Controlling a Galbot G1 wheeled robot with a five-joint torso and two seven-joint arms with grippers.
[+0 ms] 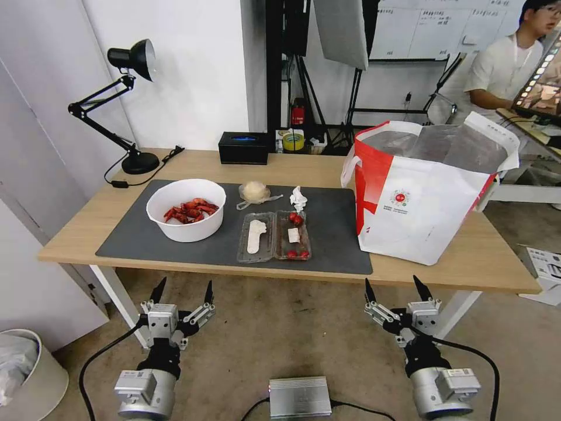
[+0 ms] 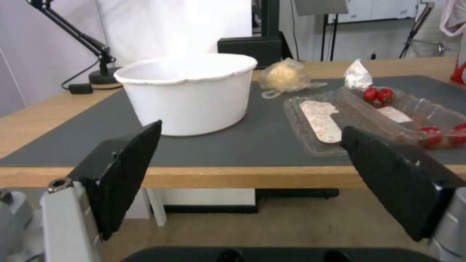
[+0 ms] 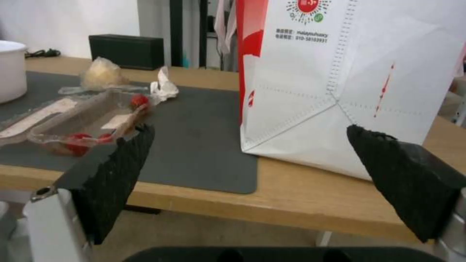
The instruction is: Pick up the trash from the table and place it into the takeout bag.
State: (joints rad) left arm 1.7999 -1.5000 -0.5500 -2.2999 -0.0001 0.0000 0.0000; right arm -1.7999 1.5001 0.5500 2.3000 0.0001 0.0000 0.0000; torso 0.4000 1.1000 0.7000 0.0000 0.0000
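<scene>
Both pincers, left pincer [image 1: 182, 286] and right pincer [image 1: 397, 285], are held wide open and empty in front of the tabletop [image 1: 304, 166] edge. The bowl [image 1: 186, 209], tray [image 1: 274, 235], plastic bag [image 1: 255, 192] and tissue [image 1: 298, 198] are laid on the mat [image 1: 333, 234], flanked by the takeout bag [image 1: 423, 190]; a lamp [image 1: 125, 105] and black box [image 1: 243, 147] are parked behind.

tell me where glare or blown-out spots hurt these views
Head view: evenly lit, the bag's foil lining shines a little, and straight edges bow toward the frame's edges. Left wrist view: the wall behind the bowl is blown out, washing out the bowl's back rim. Right wrist view: the bag's white panel is bright but its print stays readable; the near fingers look soft.
</scene>
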